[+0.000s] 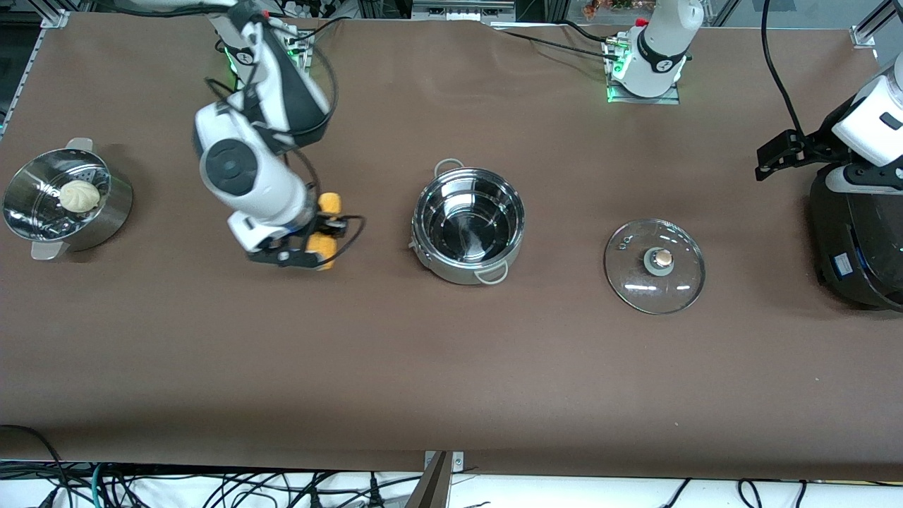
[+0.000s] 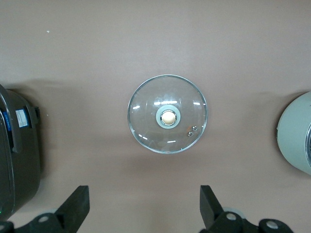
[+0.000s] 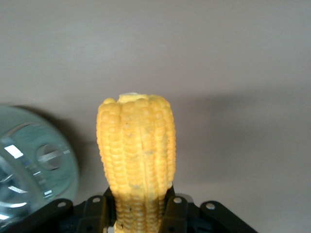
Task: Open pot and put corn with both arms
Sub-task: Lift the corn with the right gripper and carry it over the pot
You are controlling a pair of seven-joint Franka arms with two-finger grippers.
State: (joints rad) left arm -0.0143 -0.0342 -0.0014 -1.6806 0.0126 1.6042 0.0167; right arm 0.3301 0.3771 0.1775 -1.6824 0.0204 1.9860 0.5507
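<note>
gripping the corn, pot open

clamped on the corn (image 3: 136,155), the right gripper (image 1: 310,243) pinches the cob across its middle between narrow black fingers (image 3: 99,213), over the desk (image 1: 423,367) between the steamer bowl (image 1: 67,204) and the pot (image 1: 468,224). the cob's long axis runs roughly toward and away from the front camera, one yellow end showing on each side of the fingers. in the right wrist view its pale tip points straight away from the wrist.

the left gripper (image 1: 776,159) hangs over the desk beside the black rice cooker (image 1: 857,240) at the left arm's end, its fingers (image 2: 77,206) spread wide and holding nothing.

the pot stands uncovered and empty mid-desk. its glass lid (image 1: 655,266) lies flat, knob up, between pot and cooker, apart from both. a white bun (image 1: 79,195) sits in the steamer bowl. the cooker bears a small pale label (image 2: 22,118), its writing too small to read.
</note>
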